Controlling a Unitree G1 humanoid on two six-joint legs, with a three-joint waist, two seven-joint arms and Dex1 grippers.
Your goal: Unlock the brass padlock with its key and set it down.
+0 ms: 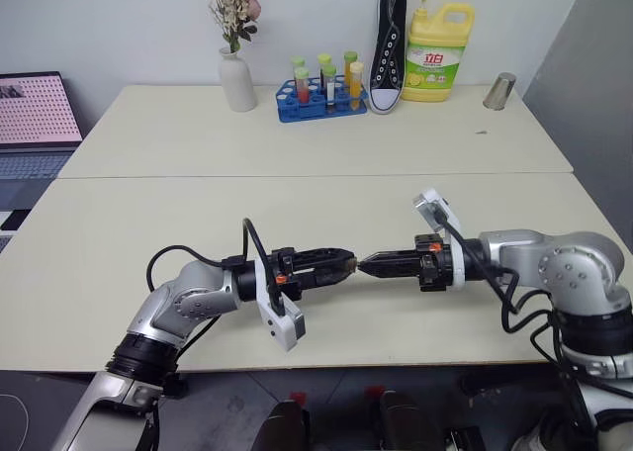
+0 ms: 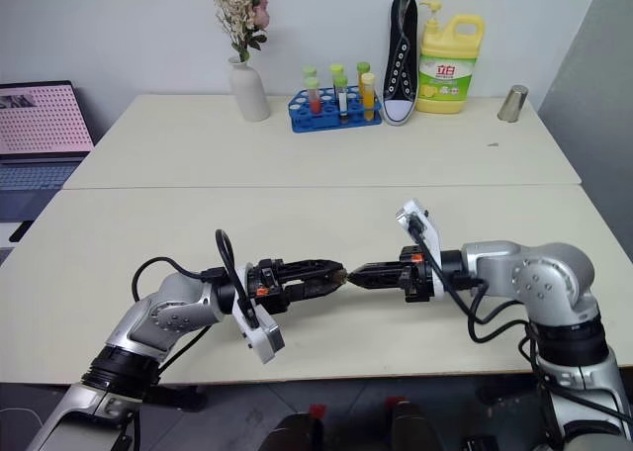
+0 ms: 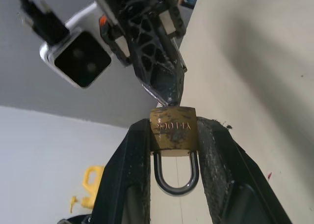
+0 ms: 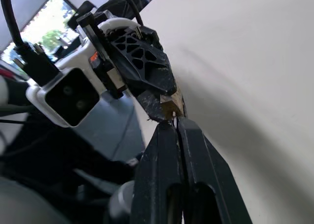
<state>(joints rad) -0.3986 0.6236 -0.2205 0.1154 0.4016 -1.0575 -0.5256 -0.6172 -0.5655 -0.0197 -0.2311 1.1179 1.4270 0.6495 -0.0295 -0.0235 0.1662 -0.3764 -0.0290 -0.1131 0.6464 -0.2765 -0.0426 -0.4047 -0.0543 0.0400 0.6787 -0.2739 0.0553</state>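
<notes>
Brass padlock (image 3: pixel 172 130) sits clamped between my left gripper (image 3: pixel 172 150) fingers, body pinched on its two narrow side edges, silver shackle (image 3: pixel 174 175) pointing back toward the left wrist, keyway face pointing out past the fingertips. It's held up off the cream table (image 1: pixel 297 204), between the two arms, roughly centred in front of me. Right gripper (image 4: pixel 175 128) is fully clenched, tip to tip with the left, its point touching the outward face of the lock. I see a sliver of silvery metal at that tip in the left wrist view, which I take to be the key (image 3: pixel 158 98), but it's too small to confirm how deep it is seated. The relation that matters: both grippers lie on one near-level line, left pointing right, right pointing left, so the lock's long axis runs along that same line and the keyway faces straight at the right hand. My read: key is at or in the keyway, so next is a roll of the right wrist about that shared axis. Risk: any misalignment and the key cams out or the lock twists in the left pinch.
</notes>
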